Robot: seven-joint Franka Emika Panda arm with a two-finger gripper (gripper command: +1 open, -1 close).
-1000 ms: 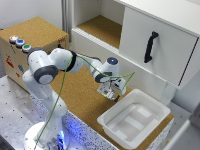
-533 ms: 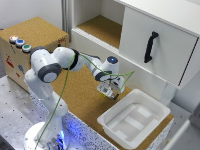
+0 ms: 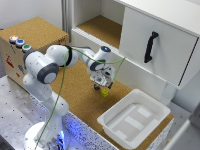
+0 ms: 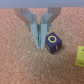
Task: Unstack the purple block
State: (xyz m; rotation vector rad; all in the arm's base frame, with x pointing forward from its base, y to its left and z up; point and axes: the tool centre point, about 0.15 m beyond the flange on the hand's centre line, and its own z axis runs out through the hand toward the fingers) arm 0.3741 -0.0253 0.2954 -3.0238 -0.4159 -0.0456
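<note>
The purple block (image 4: 52, 41) is a small dark cube with a yellow ring on top. It lies on the cork surface, apart from the yellow-green block (image 4: 80, 56). In the exterior view the purple block (image 3: 96, 87) is a dark speck under the hand, and the yellow-green block (image 3: 105, 92) sits just beside it. My gripper (image 4: 39, 44) is over the cork. Its fingers are closed together with nothing between them, and the purple block lies on the cork well below the fingertips. The gripper also shows in the exterior view (image 3: 99, 82).
A white bin (image 3: 134, 120) stands on the cork at the exterior view's lower right. A white cabinet with an open drawer (image 3: 100, 27) and a black handle (image 3: 150, 46) is behind the arm. A wooden box with coloured buttons (image 3: 19, 42) is at the left.
The gripper has moved clearly toward the upper left of the exterior view. No clear movement of the blocks shows.
</note>
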